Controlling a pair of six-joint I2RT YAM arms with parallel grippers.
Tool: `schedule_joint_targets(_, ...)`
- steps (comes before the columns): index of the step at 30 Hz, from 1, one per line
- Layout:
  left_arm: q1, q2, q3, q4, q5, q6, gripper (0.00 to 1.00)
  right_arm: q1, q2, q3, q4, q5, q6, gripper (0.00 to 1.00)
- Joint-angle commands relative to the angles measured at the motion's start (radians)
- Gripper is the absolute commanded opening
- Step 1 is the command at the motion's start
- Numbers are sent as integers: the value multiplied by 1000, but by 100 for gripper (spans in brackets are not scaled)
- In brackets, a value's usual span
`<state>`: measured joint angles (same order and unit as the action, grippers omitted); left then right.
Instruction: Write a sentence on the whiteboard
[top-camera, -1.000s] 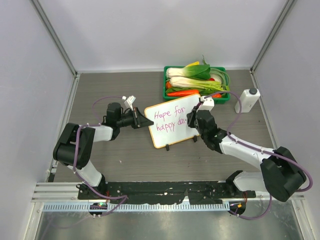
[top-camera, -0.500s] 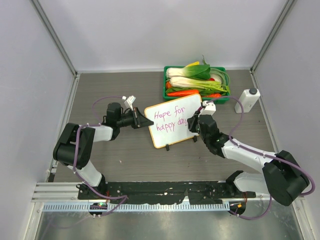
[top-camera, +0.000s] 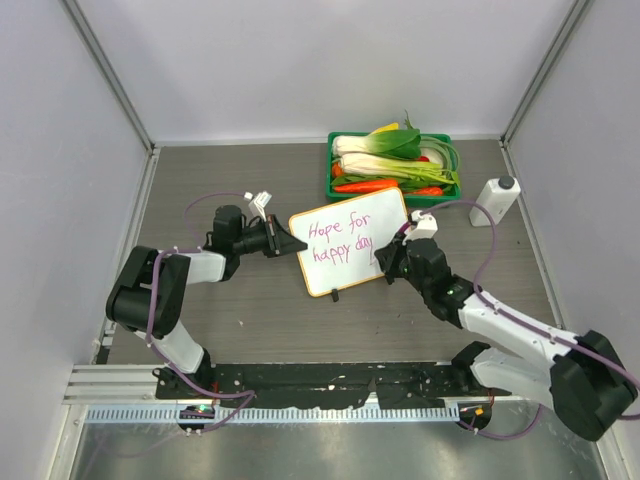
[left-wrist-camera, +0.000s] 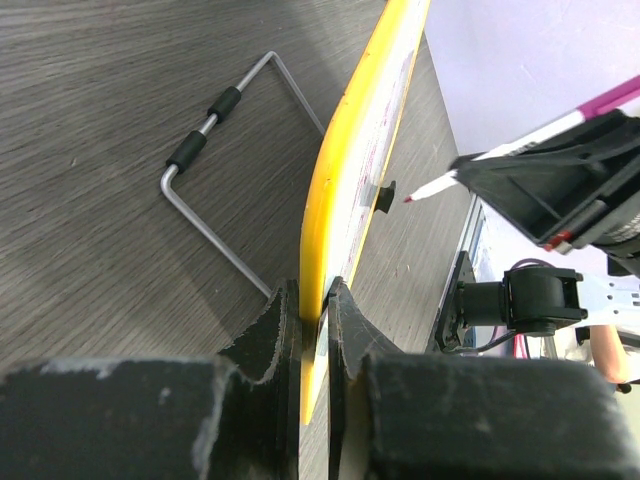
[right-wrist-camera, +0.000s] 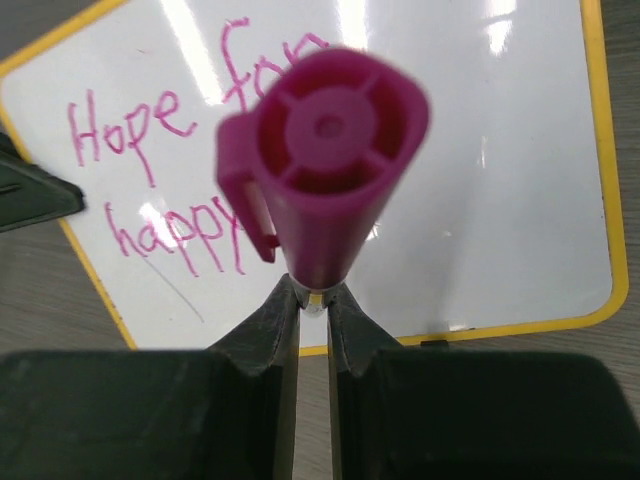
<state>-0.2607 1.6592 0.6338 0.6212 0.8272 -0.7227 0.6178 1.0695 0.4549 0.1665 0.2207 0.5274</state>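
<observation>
Top external: whiteboard (top-camera: 342, 275) upright on worktop (top-camera: 250, 320), bearing sentence (top-camera: 338, 240). Left hand (top-camera: 297, 247) pinches its left rim; right hand (right-wrist-camera: 312, 295), at its right edge, pinches pink marker (right-wrist-camera: 330, 150).

Grey wood-grain tabletop (top-camera: 250, 320), plain white walls (top-camera: 320, 60), metal corner posts (top-camera: 110, 75).

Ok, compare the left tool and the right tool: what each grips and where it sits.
The left tool is shut on the whiteboard, pinching its thin rim; the right tool is shut on a pink marker. The left tool sits at the whiteboard's left edge, the right tool by its right edge. Both are black, two-fingered and shut.
</observation>
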Motion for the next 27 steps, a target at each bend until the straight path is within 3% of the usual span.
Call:
schedule_joint_targets(1,1,34,-40,-104,-128,85,0,0,-124,69,-71,-53,48,1)
schedule_joint_targets(11,3,83,-40,-67,-122,65,0,-1,-194,202,-303,-18,75,1)
schedule_joint_targets(27,2,100,-28,-78,-131,74,0,-7,-122,300,-329,46,51,1)
